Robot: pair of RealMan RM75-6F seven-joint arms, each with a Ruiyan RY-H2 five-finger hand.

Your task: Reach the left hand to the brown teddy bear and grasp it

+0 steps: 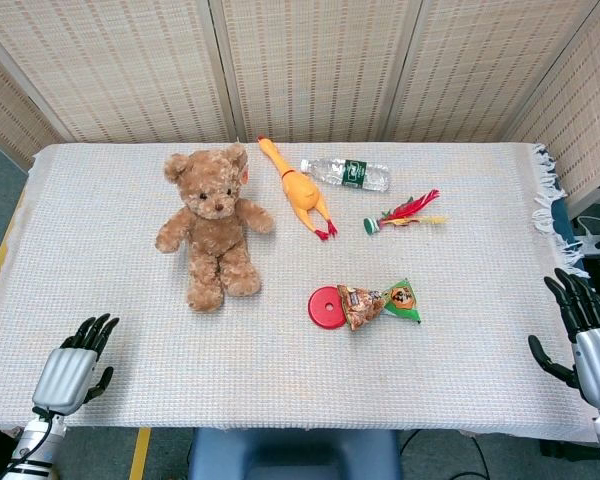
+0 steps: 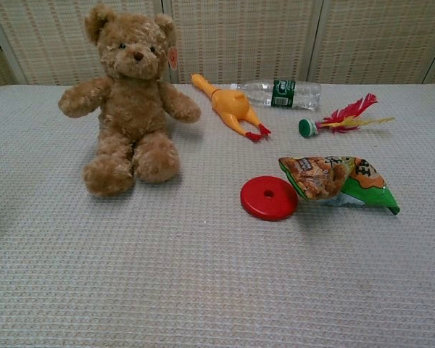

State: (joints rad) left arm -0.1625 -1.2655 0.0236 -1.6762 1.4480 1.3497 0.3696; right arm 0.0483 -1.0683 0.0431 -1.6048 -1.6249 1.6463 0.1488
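1. Brown teddy bear (image 1: 213, 226), upper left-centre of head view, sitting on white woven tablecloth (image 1: 130, 330); head toward the far screen, legs toward the near edge, long axis running roughly top to bottom of frame. Upright and facing the camera in chest view (image 2: 130, 101).
2. Left hand (image 1: 77, 365) at lower left corner of head view, at the near table edge; holding nothing, fingers a little apart and pointing up-frame. Not visible in chest view.
3. Bear up and to the right of left hand, well apart; feet the closest part. Likely a forward, slightly inward reach.
4. Right hand (image 1: 580, 330) at lower right edge, fingers spread, empty; much farther from bear, so left clearly the nearer one.
5. Yellow rubber chicken (image 1: 298, 190) just right of bear, not touching; red disc (image 1: 328, 307) and snack bag (image 1: 380, 303) lower right of it, clear of the reach path.
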